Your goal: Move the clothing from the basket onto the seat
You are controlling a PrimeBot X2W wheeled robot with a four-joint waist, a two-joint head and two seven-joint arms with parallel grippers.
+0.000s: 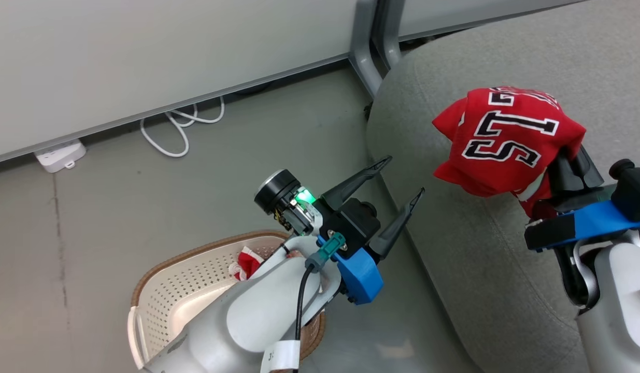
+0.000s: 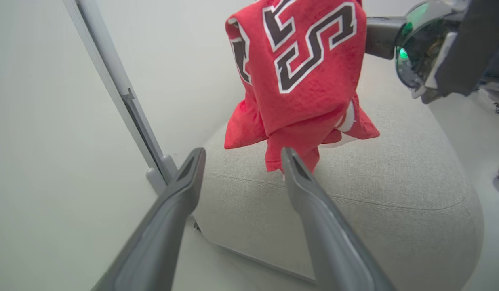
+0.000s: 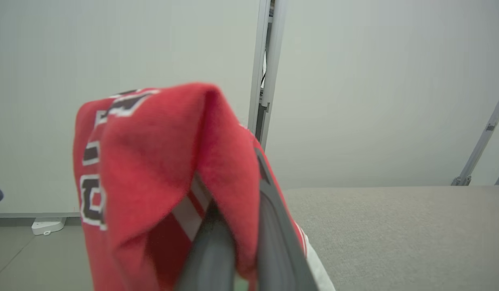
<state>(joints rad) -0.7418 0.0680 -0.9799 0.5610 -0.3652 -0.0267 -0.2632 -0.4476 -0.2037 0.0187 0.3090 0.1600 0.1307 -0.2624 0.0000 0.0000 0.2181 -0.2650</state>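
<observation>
Grey floor (image 1: 143,207), pale wall (image 1: 143,62), one seat (image 1: 480,269), one basket (image 1: 195,254) sitting on floor, right pincer (image 3: 241,246) clamping red garment (image 1: 506,140) above seat, second red garment (image 1: 247,261) lying in basket, left pincer (image 1: 402,176) hanging open

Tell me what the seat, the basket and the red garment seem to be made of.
Seat: grey woven upholstery fabric, matt, with a visible weave and stitched seam.
Basket: cream plastic, it seems, smooth with moulded rows of holes; brown rim looks woven, perhaps only moulded.
Red garment: soft cloth, probably synthetic, draping in folds.
</observation>
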